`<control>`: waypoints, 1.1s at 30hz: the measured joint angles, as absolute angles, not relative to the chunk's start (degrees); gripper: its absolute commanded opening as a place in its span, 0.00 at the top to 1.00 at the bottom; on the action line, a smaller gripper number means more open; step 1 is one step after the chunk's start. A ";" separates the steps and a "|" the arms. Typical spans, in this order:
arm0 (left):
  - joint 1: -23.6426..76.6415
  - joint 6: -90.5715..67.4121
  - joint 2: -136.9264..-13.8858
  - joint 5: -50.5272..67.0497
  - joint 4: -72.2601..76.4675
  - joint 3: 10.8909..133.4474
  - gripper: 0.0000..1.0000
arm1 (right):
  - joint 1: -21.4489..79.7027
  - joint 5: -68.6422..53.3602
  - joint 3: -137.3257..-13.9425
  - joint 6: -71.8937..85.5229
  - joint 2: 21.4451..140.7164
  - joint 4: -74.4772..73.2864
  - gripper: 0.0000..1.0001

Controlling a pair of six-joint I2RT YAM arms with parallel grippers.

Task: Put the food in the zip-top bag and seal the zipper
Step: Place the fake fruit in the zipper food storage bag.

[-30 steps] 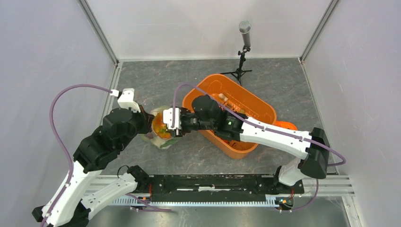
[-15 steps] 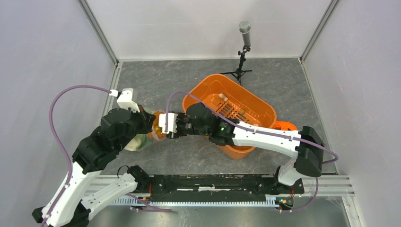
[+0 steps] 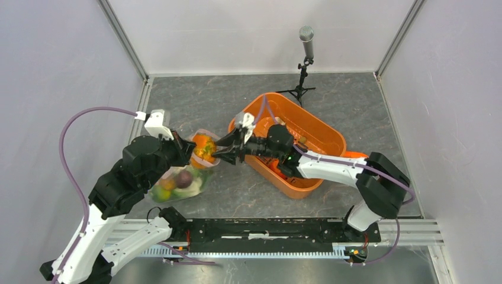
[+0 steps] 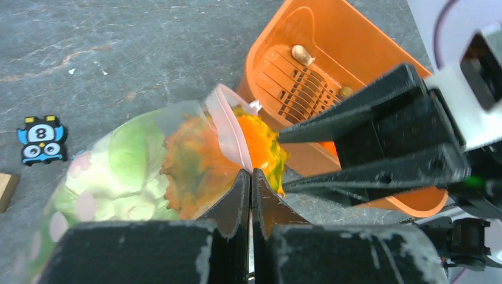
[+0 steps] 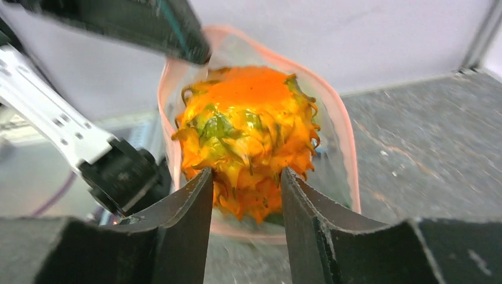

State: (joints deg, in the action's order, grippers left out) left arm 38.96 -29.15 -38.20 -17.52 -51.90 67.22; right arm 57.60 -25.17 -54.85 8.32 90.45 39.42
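The clear zip-top bag (image 3: pixel 177 184) hangs from my left gripper (image 3: pixel 189 149), which is shut on the pinkish zipper strip (image 4: pixel 229 135) at the mouth. The green-white cabbage (image 4: pixel 127 157), a purple fruit (image 3: pixel 184 176) and a yellow-green piece (image 3: pixel 164 188) lie inside. The orange pineapple (image 3: pixel 204 148) sits in the bag's mouth; it also shows in the left wrist view (image 4: pixel 260 145) and in the right wrist view (image 5: pixel 248 133). My right gripper (image 3: pixel 220 151) is open, its fingertips (image 5: pixel 198 189) flanking the pineapple's near end. I cannot tell whether they touch it.
The orange slotted basket (image 3: pixel 332 135) stands right of the bag, under my right arm, with small pieces (image 4: pixel 303 54) on its floor. A microphone stand (image 3: pixel 306 56) is at the back. A small "8" sticker (image 4: pixel 40 137) lies on the table left of the bag.
My right gripper is still at the bag's mouth and stands open. The pineapple stays in the mouth. The bag has dropped lower left, its contents now showing.
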 measured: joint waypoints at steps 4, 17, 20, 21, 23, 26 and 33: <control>38.96 -29.10 -39.64 -14.92 -50.33 67.24 0.98 | 52.01 -34.22 -54.08 21.21 94.13 52.97 0.45; 38.96 -29.08 -43.75 -10.63 -47.07 67.57 0.98 | 51.29 -43.03 -64.34 6.20 95.50 27.55 0.41; 38.96 -29.08 -45.95 -9.50 -47.03 68.29 0.98 | 52.73 -40.66 -65.60 0.30 95.31 21.98 0.38; 38.96 -29.08 -46.41 -9.13 -46.98 68.55 0.98 | 53.06 -39.72 -65.19 -0.05 95.13 22.09 0.38; 38.98 -29.10 -46.72 -8.54 -46.96 68.62 0.98 | 52.80 -39.22 -62.48 2.33 94.37 25.56 0.35; 38.98 -29.10 -46.06 -7.68 -46.52 68.95 0.98 | 50.68 -40.84 -55.51 12.12 93.69 39.99 0.34; 38.98 -28.62 -47.03 -6.66 -47.94 71.35 0.98 | 47.66 -44.12 -52.77 25.69 95.22 59.02 0.36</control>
